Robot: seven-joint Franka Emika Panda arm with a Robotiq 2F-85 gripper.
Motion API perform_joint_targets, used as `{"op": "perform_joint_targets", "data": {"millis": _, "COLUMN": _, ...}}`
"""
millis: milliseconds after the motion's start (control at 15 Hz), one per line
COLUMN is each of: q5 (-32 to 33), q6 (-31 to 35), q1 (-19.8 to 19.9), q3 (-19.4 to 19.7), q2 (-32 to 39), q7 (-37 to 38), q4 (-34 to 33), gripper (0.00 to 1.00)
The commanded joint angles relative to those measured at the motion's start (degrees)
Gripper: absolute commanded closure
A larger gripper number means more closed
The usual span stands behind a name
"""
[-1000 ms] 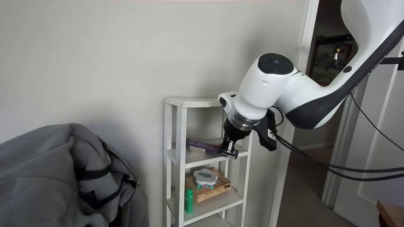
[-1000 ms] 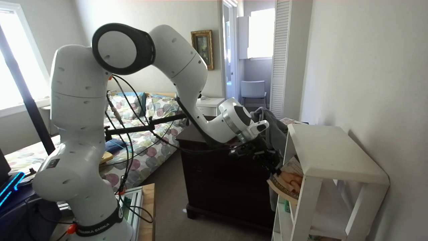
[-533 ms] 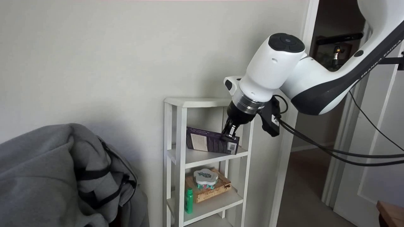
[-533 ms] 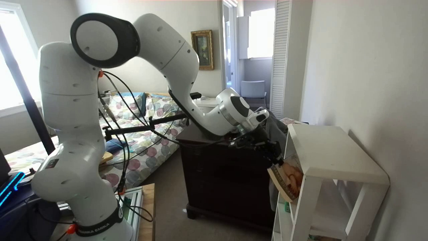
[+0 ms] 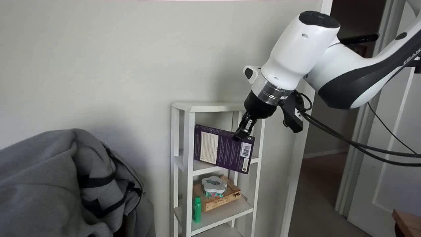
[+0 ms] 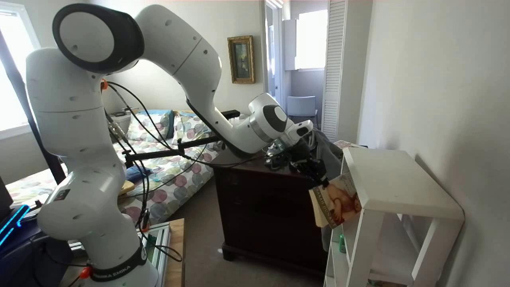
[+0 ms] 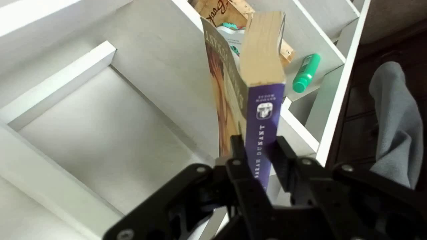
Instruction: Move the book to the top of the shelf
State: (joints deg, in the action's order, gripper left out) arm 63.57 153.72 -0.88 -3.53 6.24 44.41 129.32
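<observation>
The book (image 5: 223, 148) has a purple back cover and spine; its picture front shows in an exterior view (image 6: 338, 203). My gripper (image 5: 241, 135) is shut on the book at its spine edge; the wrist view (image 7: 257, 143) shows a finger on each cover, beside the purple spine (image 7: 265, 100). The book stands on edge, tilted, partly out through the front of the white shelf (image 5: 210, 107). Its far end is still between the posts, partly behind the left front post. Its outer lower corner hangs in front of the tier board. The shelf's top board (image 6: 402, 183) is above the book.
On the tier below are a green bottle (image 5: 196, 210), a tan box (image 5: 223, 199) and a white-lidded tin (image 5: 214, 184). A grey cloth (image 5: 49, 181) is beside the shelf. A dark dresser (image 6: 271, 211) stands close by. A wall is behind the shelf.
My gripper has risen and drawn back from the shelf, holding the book. The book has tipped up from lying nearly flat to on edge, and its near end has come out past the tier.
</observation>
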Motion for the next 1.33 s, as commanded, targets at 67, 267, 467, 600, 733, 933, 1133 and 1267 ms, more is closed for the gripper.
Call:
{"op": "perform_joint_targets", "data": {"millis": 67, "q5": -11.5, "q6": 5.4, "q1": 0.5, "q3": -1.1, "q2": -5.9, "q7": -8.3, "q4": 5.6, "gripper": 0.94}}
{"op": "perform_joint_targets", "data": {"millis": 267, "q5": -20.7, "q6": 7.6, "q1": 0.0, "q3": -1.8, "q2": -8.8, "q7": -15.3, "q4": 8.2, "gripper": 0.94}}
{"op": "perform_joint_targets", "data": {"millis": 467, "q5": -28.6, "q6": 8.0, "q1": -1.1, "q3": -2.0, "q2": -11.6, "q7": -22.0, "q4": 9.3, "gripper": 0.94}}
{"op": "perform_joint_targets", "data": {"millis": 600, "q5": -34.0, "q6": 8.2, "q1": -2.4, "q3": -2.2, "q2": -13.4, "q7": -27.0, "q4": 9.7, "gripper": 0.94}}
{"op": "perform_joint_targets", "data": {"millis": 733, "q5": -38.1, "q6": 7.8, "q1": -3.8, "q3": -2.0, "q2": -15.0, "q7": -31.2, "q4": 9.3, "gripper": 0.94}}
{"op": "perform_joint_targets", "data": {"millis": 933, "q5": -40.0, "q6": 7.5, "q1": -4.6, "q3": -1.8, "q2": -17.4, "q7": -34.4, "q4": 7.6, "gripper": 0.94}}
{"op": "perform_joint_targets", "data": {"millis": 1133, "q5": -38.3, "q6": 7.3, "q1": -4.4, "q3": -1.8, "q2": -19.9, "q7": -35.4, "q4": 5.7, "gripper": 0.94}}
{"op": "perform_joint_targets", "data": {"millis": 1267, "q5": -39.7, "q6": 7.1, "q1": -2.8, "q3": -3.0, "q2": -21.0, "q7": -37.6, "q4": 4.2, "gripper": 0.94}}
